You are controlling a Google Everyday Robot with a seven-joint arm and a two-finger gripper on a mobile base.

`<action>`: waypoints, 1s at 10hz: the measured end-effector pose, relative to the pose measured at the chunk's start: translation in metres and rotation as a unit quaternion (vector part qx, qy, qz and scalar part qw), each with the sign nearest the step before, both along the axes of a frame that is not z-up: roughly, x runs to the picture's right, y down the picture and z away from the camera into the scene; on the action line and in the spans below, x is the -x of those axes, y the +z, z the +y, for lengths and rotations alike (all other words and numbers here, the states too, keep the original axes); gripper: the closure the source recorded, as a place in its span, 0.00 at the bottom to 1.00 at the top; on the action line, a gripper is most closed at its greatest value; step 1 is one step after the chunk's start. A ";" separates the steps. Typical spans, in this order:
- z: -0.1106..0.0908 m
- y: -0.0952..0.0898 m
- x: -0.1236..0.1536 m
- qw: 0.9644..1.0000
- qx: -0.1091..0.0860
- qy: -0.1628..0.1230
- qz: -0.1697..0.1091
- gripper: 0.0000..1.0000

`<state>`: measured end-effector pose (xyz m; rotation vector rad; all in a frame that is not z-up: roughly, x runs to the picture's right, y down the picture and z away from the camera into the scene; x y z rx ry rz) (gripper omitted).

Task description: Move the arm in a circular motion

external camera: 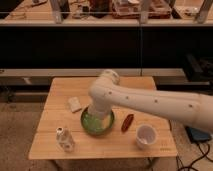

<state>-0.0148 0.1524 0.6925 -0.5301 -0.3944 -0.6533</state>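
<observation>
the arm reaches in from the right, bends down, and the end effector hangs right over the green bowl; apart or together, can't tell.

1. The place looks like a robotics lab, not a home.
2. A large cream-white arm reaches from the right over a small wooden counter. Its claw hangs over a green bowl.
3. The counter carries a few set-out things: the bowl, a white cup, a small white bottle, a pale block and a reddish-brown oblong item.
4. Behind stands a long dark bench with metal posts, and trays of mixed clutter lie on top.
5. Dark cables lie on the speckled floor at the right.
</observation>
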 end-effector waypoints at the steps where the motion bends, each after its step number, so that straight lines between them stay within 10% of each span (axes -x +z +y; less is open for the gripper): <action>1: 0.028 -0.019 -0.051 1.000 0.008 0.020 0.006 0.35; 6: 0.073 -0.041 -0.254 0.987 0.005 0.124 0.106 0.35; 10: 0.030 -0.013 -0.367 0.965 -0.022 0.174 0.196 0.35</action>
